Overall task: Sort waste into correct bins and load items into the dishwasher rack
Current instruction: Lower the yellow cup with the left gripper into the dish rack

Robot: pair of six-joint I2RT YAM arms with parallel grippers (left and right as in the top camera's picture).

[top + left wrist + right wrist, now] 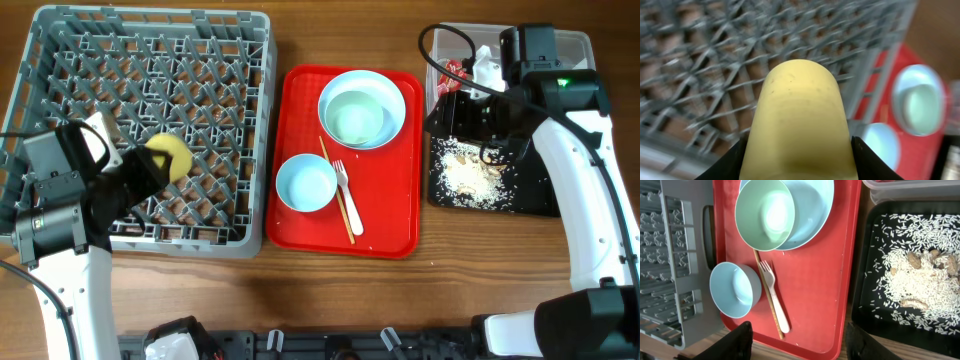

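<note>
My left gripper is shut on the small yellow cup and holds it over the grey dishwasher rack. On the red tray, a pale green bowl sits inside a wider pale blue dish. A small pale blue bowl, a white fork and wooden chopsticks lie beside it. My right gripper is open and empty near the tray's right edge. No white plate shows.
The red serving tray lies between the rack and the bins. The black tray holds rice crumbs. The clear tub behind it holds the red wrapper.
</note>
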